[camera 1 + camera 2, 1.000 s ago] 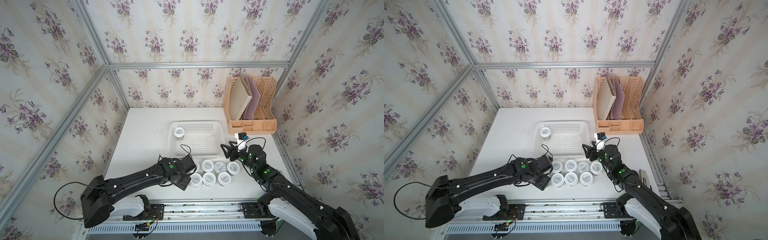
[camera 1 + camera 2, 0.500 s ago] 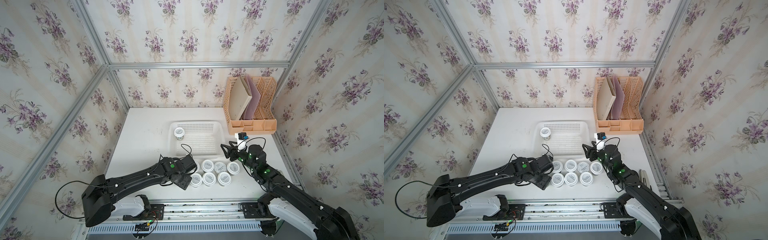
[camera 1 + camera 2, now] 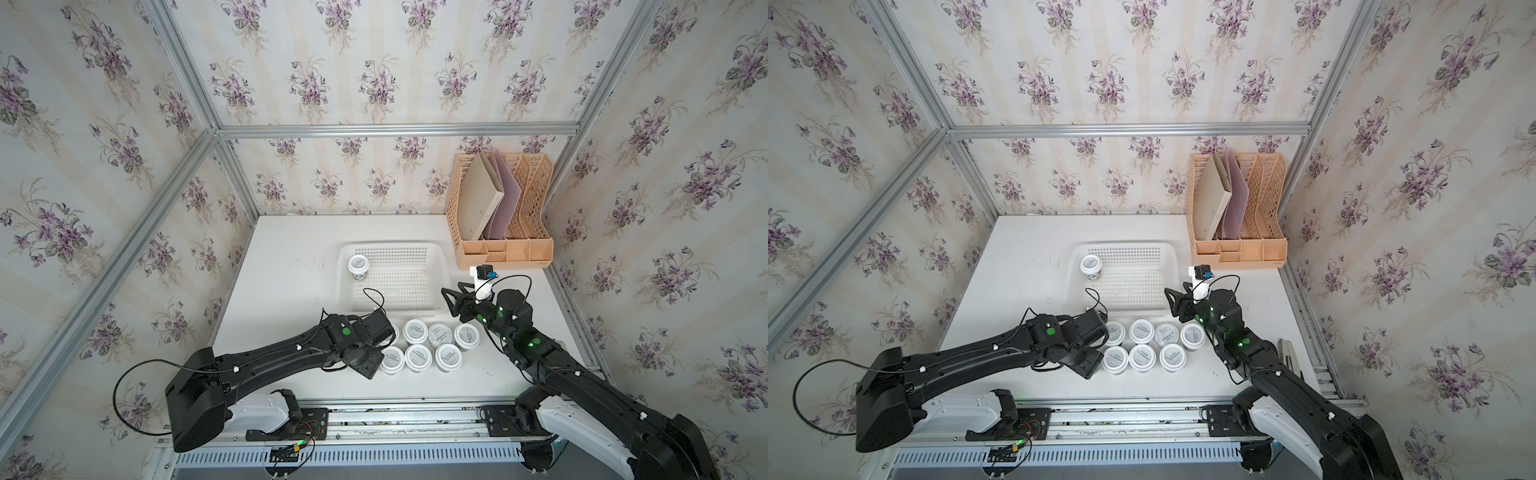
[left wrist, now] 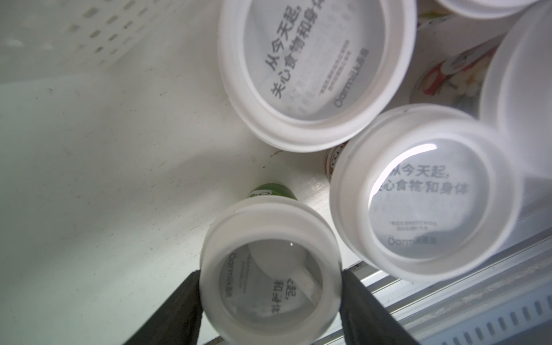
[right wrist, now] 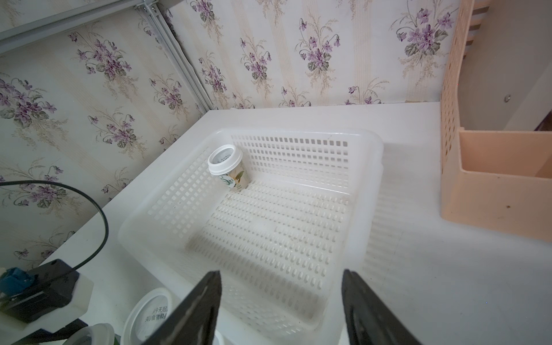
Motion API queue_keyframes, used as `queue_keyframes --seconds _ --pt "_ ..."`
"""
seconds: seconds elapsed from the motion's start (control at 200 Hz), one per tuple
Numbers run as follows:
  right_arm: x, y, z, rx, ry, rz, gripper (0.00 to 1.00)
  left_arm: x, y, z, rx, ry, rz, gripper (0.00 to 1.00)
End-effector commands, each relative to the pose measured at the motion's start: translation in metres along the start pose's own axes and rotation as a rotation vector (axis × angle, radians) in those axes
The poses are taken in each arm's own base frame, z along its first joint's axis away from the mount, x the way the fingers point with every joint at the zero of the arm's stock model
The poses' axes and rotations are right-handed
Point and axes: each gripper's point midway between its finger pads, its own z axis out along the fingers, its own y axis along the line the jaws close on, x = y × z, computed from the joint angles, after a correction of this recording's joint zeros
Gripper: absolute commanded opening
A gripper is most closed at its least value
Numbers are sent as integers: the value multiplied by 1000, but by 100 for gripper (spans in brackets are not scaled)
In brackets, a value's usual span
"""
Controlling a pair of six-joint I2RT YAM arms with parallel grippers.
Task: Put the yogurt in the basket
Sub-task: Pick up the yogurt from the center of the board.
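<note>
1. At the front of the white desk (image 3: pixel 291 257), seven small round yogurt cups with white rimmed lids and grey printed tops (image 3: pixel 419 357) stand in two rows, lids touching. They sit just before the near wall of the shallow white rectangular plastic basket with perforated grid walls (image 3: pixel 390 245). Packed so tight, only the outer ones offer bare sides to grasp.
2. That, I judge, is why the left fingers (image 4: pixel 179 313) work at the cluster's left end. In the left wrist view they press against both sides of the lid of an eighth cup, the held cup (image 4: pixel 270 268), clasping it. The wrist hides it in both top views, and I cannot tell whether it is off the desk.
3. One more, the corner cup (image 3: pixel 358 266), stands upright in the basket's far left corner. Tucked there, it leaves the floor free for the rest.
4. The right fingers (image 5: pixel 203 301) gape with nothing between them, hovering by the basket's near right corner. They are likely parked clear of the left arm's path.
5. A peach-orange mesh file rack (image 3: pixel 503 249), holding tan and mauve folders, stands at the desk's right rear, near the basket but apart from it.
6. Next, probably: raise the held cup straight up, clear of its neighbours, then carry it over the near wall.
</note>
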Motion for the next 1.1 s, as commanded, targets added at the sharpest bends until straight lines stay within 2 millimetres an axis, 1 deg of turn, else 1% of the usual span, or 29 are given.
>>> queue_keyframes --seconds 0.0,0.115,0.335,0.44,0.559,0.799,0.989,1.094 --pt "-3 2 0 -5 -12 -9 69 3 5 -1 -19 3 3 71" --pt "-3 1 0 -4 -12 -9 69 3 6 -1 -21 -3 1 70" --pt "-4 1 -1 -3 -16 -10 69 5 7 4 -21 6 -4 68" --pt "-3 1 -1 -4 -12 -9 69 4 7 2 -24 3 -2 68" --pt "-3 1 0 -4 -13 -10 69 3 10 -5 -32 -2 4 68" --pt "-3 2 0 -6 -10 -10 69 -2 16 -29 -43 -31 9 68" --pt "-3 2 0 -5 -9 -10 69 -11 24 -57 -63 -71 18 68" --pt "-2 1 1 -4 -6 -10 69 -21 30 -74 -76 -97 27 68"
